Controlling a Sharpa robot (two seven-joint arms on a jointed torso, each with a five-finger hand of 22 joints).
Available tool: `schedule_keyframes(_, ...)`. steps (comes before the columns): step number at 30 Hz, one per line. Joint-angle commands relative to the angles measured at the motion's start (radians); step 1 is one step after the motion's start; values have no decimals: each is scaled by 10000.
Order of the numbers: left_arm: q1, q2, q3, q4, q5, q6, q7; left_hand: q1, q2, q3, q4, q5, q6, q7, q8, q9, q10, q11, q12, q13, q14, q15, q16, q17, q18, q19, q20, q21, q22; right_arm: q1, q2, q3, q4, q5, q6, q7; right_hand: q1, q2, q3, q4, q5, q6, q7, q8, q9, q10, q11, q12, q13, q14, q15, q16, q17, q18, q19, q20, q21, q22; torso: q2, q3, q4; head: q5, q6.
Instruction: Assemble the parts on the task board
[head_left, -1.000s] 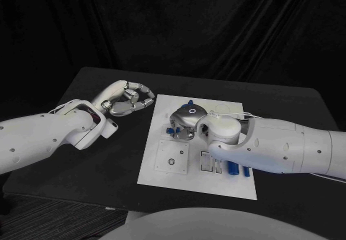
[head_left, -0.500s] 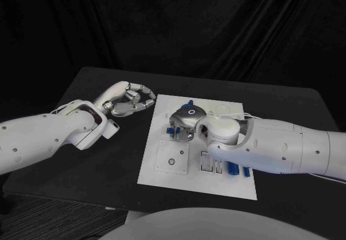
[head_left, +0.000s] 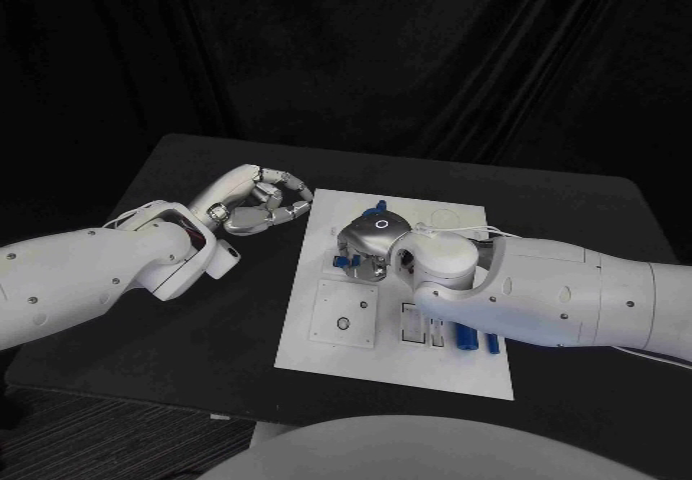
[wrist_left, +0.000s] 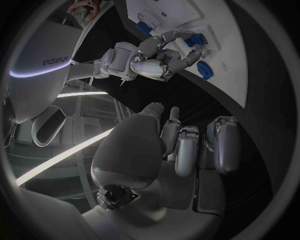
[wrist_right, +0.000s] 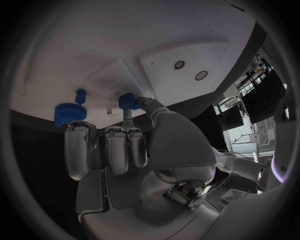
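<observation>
R hand (head_left: 372, 240) over task board (head_left: 353, 345) mid, thumb+finger pinching small blue part (wrist_right: 129, 101) at board surface | blue gear (wrist_right: 66, 112) nearby on board | L hand (head_left: 257, 200) off board, fingers curled, holding nothing

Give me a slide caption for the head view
Right hand works blue parts on the white task board; left hand hovers curled beside it.
</observation>
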Motion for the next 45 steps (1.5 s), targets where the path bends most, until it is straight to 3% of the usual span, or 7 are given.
schedule_keyframes(1, -46, 11, 6, -13, 18, 254, 52, 195, -1, 87, -35, 88, 42, 30, 31, -36, 2, -50, -56, 812, 1038, 52, 27, 2635, 44, -71, -1, -40, 1973, -51, -39, -9, 9, -89, -531, 97, 172, 45, 269, -209, -5, 266, -32, 34, 14, 1057, -6, -63, 2630, 1029, -50, 26, 2635, 93, 569, -39, 54, 2297, 1, -1, -1, 19, 2)
schedule_keyframes(7, -121, -14, 5, -69, -58, 430, 113, 580, -82, 247, -117, 400, 47, 45, 60, -125, -46, -43, -94, 777, 1038, 59, 27, 2635, 46, -80, 7, -44, 1972, -57, -137, -9, 89, -89, -1053, 258, 213, 77, 489, -391, 0, 532, -44, 97, 4, 1057, 4, -63, 2630, 1029, -52, 26, 2635, 72, 610, -36, 137, 2326, 0, -2, -1, 42, 2)
schedule_keyframes(14, -252, -87, 4, -103, -1563, 739, 198, 819, -376, 302, -105, 588, -56, 8, -73, -313, -185, -65, -227, 675, 1038, 54, 27, 2635, 71, -173, 11, -136, 1939, -24, -361, -8, 391, 84, -1359, 357, 80, 51, 548, -402, 56, 600, -27, 61, -39, 1057, 16, -63, 2630, 1029, -43, 26, 2635, 55, 643, -32, 202, 2348, -3, -3, -1, 87, 2)
schedule_keyframes(25, -431, -190, 4, -86, -3487, 1091, 164, 919, -821, 553, 33, 1015, 586, -258, -858, -1140, 263, -271, 137, 914, 1038, -116, 27, 2635, -13, 146, -132, 219, 2059, 112, -511, -8, 585, 368, -1678, 506, -133, -15, 562, -362, -2, 674, 10, -6, -108, 1057, 48, -63, 2630, 1029, 2, 26, 2635, 36, 677, -6, 272, 2371, -6, -5, -1, 132, 2)
schedule_keyframes(27, -455, -178, 4, -77, -3641, 1194, 121, 890, -867, 636, 35, 992, 671, -343, -1109, -1337, 349, -339, 211, 968, 1038, -168, 27, 2635, -34, 221, -183, 303, 2087, 120, -503, -8, 581, 418, -1657, 529, -150, -20, 563, -359, -21, 679, 14, -13, -114, 1057, 51, -63, 2630, 1029, 6, 26, 2635, 35, 679, -3, 277, 2373, -5, -6, -1, 142, 2)
schedule_keyframes(30, -495, -137, 4, -63, -3805, 1377, 35, 919, -964, 1197, 43, 164, 909, -427, -1640, -1804, 519, -424, 362, 1086, 1038, -263, 27, 2635, -75, 358, -277, 460, 2138, 127, -489, -8, 571, 507, -1595, 551, -175, -26, 567, -354, -52, 686, 18, -25, -125, 1057, 56, -63, 2630, 1029, 13, 26, 2635, 35, 679, 3, 277, 2373, -6, -6, -1, 151, 2)
schedule_keyframes(45, -566, 207, 4, -178, -3941, 1813, -309, 739, -1306, 2157, 12, 0, 932, -594, -2417, -2471, 593, -533, 420, 1143, 1038, -346, 27, 2635, -84, 384, -361, 508, 2148, 131, -434, -8, 537, 581, -1381, 527, -181, -26, 571, -355, -63, 685, 20, -33, -131, 1057, 58, -63, 2630, 1029, 16, 26, 2635, 38, 674, 5, 267, 2369, 18, -22, -1, 174, 2)
